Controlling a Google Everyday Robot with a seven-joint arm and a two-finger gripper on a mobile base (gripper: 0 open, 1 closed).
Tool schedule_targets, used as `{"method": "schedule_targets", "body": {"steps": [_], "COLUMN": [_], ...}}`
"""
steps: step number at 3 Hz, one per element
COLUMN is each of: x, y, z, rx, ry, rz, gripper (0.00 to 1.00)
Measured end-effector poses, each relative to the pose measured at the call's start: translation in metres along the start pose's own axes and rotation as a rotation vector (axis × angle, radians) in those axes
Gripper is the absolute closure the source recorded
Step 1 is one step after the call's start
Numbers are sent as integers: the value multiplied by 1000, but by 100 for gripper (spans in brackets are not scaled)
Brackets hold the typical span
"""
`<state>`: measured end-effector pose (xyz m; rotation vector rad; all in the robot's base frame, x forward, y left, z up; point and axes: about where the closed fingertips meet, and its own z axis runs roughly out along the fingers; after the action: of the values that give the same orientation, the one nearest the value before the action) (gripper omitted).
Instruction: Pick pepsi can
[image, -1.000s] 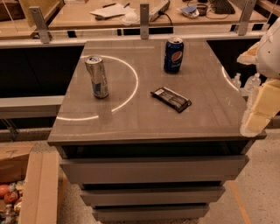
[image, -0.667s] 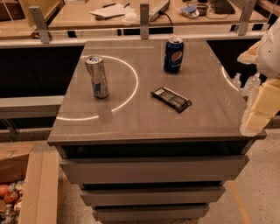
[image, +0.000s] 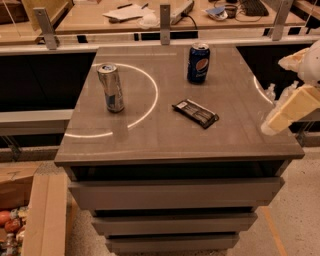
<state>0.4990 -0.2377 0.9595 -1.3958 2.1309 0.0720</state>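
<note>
Centrally, a grey-topped bench (image: 165, 137) with stacked drawers below fills most of the view, a thin bright arc curving across its left half. At the far right edge, the robot's pale end effector (image: 291, 108) hangs over the bench's right side, well apart from every object; it is open. A slim silver can (image: 111, 87) stands upright on the left. The pepsi can (image: 198, 62), dark blue, stands upright near the back edge, right of centre. A flat dark wrapped bar (image: 195, 113) lies in front of it.
</note>
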Motion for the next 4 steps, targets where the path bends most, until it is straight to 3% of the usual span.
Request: {"method": "schedule_targets", "body": {"steps": [1,2,3,4], "x": [10,12,6,-15], "y": [-38,-80,-104,-121], "z": [23,52,74,100], "rx": [84,183,222,192], "ry": [-123,-277,-392,-487], "rz": [81,198,294,356], "gripper": [0,0,0,0]}}
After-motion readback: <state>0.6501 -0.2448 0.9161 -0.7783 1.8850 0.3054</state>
